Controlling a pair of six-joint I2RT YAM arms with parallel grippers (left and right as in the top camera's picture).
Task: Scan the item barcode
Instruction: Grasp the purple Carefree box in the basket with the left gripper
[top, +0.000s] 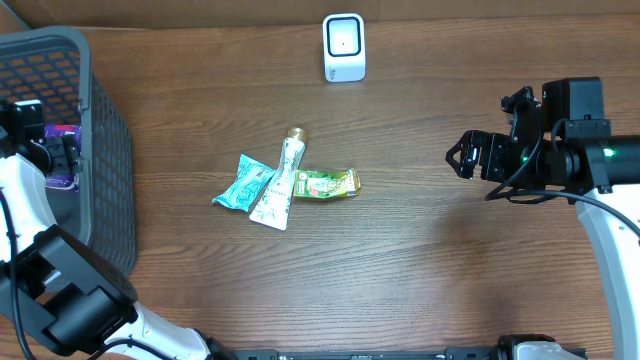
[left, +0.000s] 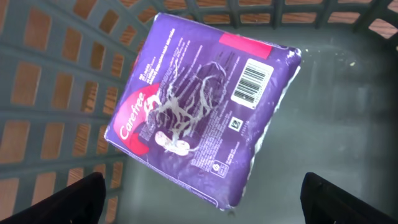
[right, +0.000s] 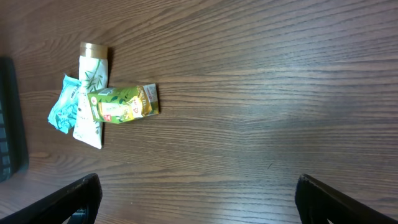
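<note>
My left gripper (left: 200, 202) hangs inside the basket (top: 108, 150) with its fingers spread wide and nothing between them. The purple pack (left: 199, 118) lies loose on the basket floor just beyond my fingertips, and I am not touching it. It rests flat with its barcode (left: 252, 81) facing up at my wrist camera. I judge that face would suit a scan, though I cannot tell whether this pack is waiting for one or is finished.

My right gripper (right: 202, 202) is also fully spread and empty. It hovers over bare table, well apart from the cluster at the centre, and I judge it free to reach for whichever item is scanned next.

The cluster is a white tube (right: 90, 93), a teal sachet (right: 62, 109) and a green packet (right: 124, 104), overlapping one another. Picking one cleanly probably means taking an outer piece first. The scanner (top: 344, 47) stands upright at the far edge of the table, apart from everything else.

Counted: two grippers, one basket, one purple pack, one scanner and three loose items on the table.
</note>
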